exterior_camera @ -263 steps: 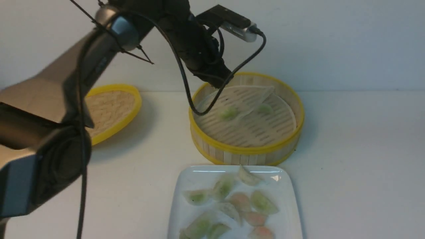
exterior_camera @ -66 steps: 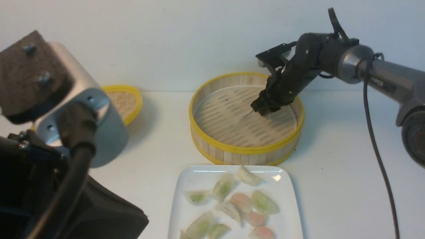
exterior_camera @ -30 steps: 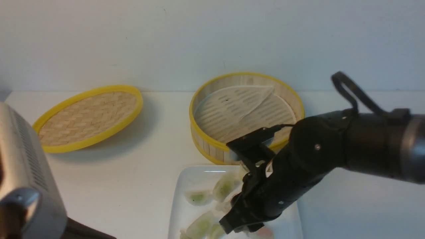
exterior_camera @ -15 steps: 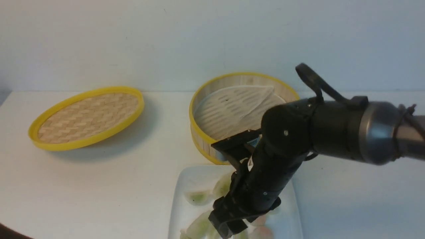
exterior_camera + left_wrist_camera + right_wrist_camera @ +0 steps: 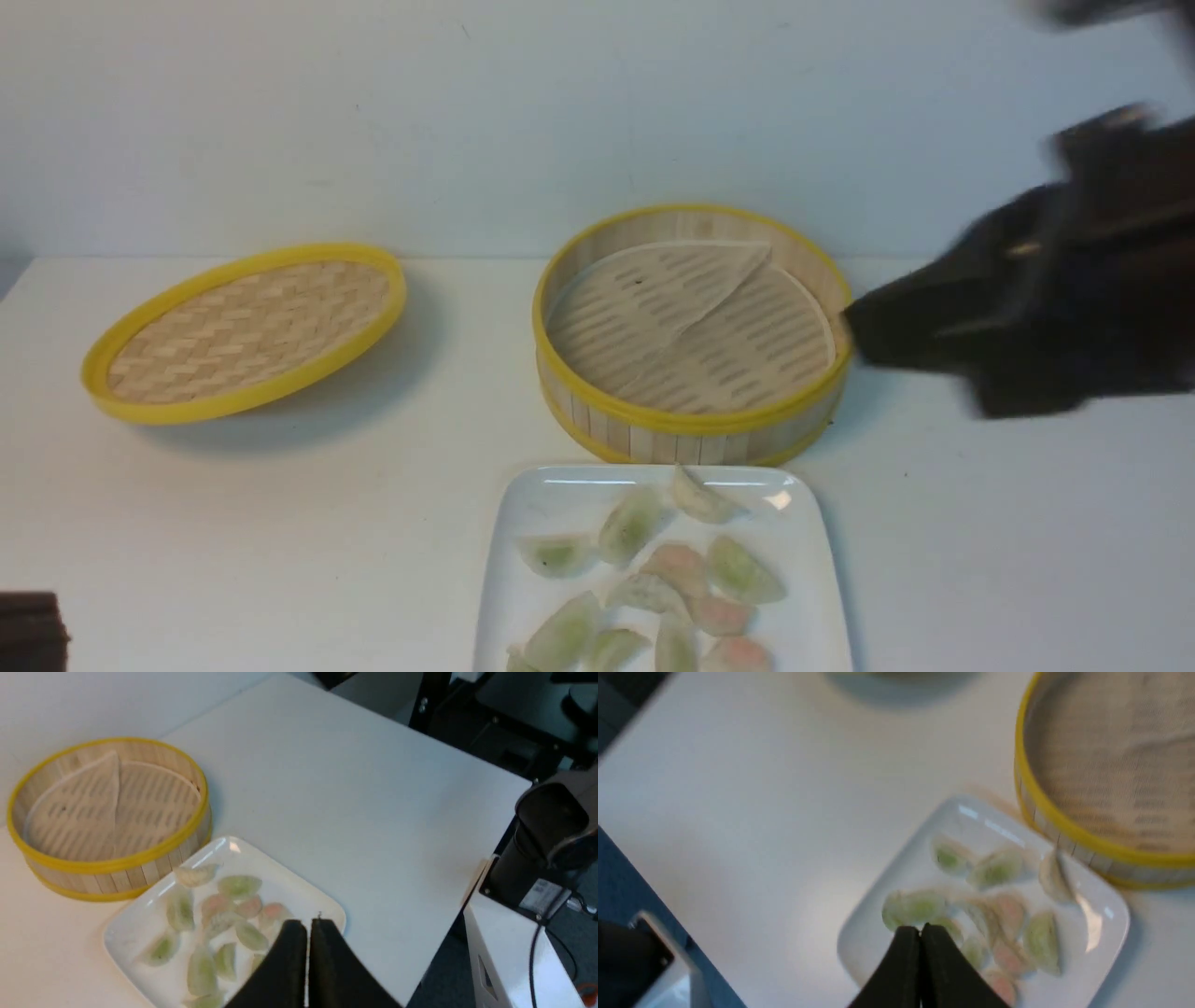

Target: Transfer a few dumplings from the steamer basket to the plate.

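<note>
The steamer basket (image 5: 691,425) stands mid-table and holds only its folded pale liner, no dumplings. Several dumplings (image 5: 677,565), green and pink, lie on the white square plate (image 5: 551,504) in front of it. My right arm (image 5: 1027,308) is a dark blur at the right, beside the basket and above the table. In the right wrist view my right gripper (image 5: 920,928) is shut and empty, high above the plate (image 5: 934,826) and dumplings (image 5: 999,910). My left gripper (image 5: 308,924) is shut and empty, high above the plate (image 5: 135,926), with the basket (image 5: 107,865) beyond it.
The flat woven yellow-rimmed lid (image 5: 247,327) lies tilted at the back left. A dark part of my left arm (image 5: 28,635) shows at the bottom left corner. In the left wrist view the table edge (image 5: 481,872) and the robot base (image 5: 546,849) are beside it.
My right arm has lifted off the plate and swung back to the right. One more green dumpling lies at the plate's near edge. The left arm has withdrawn to the front view's bottom left corner.
</note>
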Controlling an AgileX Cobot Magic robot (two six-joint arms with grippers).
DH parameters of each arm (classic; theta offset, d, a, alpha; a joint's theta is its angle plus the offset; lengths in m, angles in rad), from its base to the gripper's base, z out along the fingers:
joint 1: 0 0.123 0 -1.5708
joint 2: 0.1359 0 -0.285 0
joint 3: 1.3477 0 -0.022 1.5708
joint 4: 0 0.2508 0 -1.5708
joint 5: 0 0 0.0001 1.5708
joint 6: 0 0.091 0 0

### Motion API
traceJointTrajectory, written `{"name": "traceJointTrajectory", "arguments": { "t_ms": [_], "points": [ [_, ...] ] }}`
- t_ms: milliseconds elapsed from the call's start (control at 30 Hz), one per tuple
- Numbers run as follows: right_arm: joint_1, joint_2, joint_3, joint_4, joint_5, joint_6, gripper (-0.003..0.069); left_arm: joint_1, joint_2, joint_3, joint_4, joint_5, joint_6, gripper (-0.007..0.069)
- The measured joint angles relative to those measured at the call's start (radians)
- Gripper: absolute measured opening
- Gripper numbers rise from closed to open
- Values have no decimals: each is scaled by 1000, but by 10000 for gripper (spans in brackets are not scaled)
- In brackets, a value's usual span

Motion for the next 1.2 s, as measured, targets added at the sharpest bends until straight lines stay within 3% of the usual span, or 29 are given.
{"name": "traceJointTrajectory", "arguments": {
  "t_ms": [200,367,400,633,933,1200],
  "points": [
    [0,-516,332,-137,-323,27,-15,0,0,0,-5,-93,0,-6],
    [0,-896,575,-263,-562,165,-15,0,0,0,-11,-151,0,-6],
    [0,-990,642,-332,-605,249,-15,0,0,0,-9,-167,-1,-6],
    [2,-1003,690,-426,-584,411,-15,1,3,-1,-45,-211,-18,-6],
    [2,-1004,693,-430,-610,423,-15,1,-59,10,-64,-195,-52,-6],
    [2,-1004,693,-435,-610,423,-15,1,-86,67,-64,-392,-41,-6]
  ]
}}
